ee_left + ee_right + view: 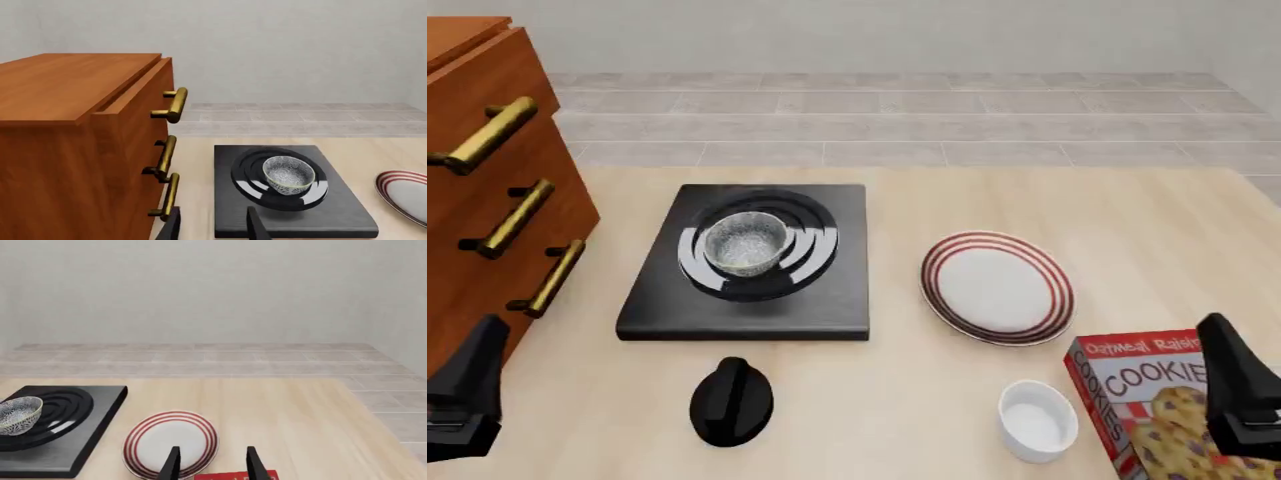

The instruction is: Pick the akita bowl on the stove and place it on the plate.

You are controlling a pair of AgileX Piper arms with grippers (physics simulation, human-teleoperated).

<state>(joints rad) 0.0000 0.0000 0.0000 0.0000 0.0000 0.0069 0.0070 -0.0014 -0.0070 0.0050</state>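
Note:
The akita bowl, speckled grey-white inside, sits upright on the burner rings of the black stove. Right of the stove lies the white plate with red rings, nothing on it. My left gripper hangs low at the near left, short of the stove; in its wrist view the left gripper is open and empty, the akita bowl well ahead. My right gripper is at the near right, over the cookie box. In its own view the right gripper is open before the plate.
A wooden drawer cabinet with brass handles stands at the left, close to the left gripper. A black knob lies in front of the stove. A plain white small bowl and a red cookie box sit near the right gripper.

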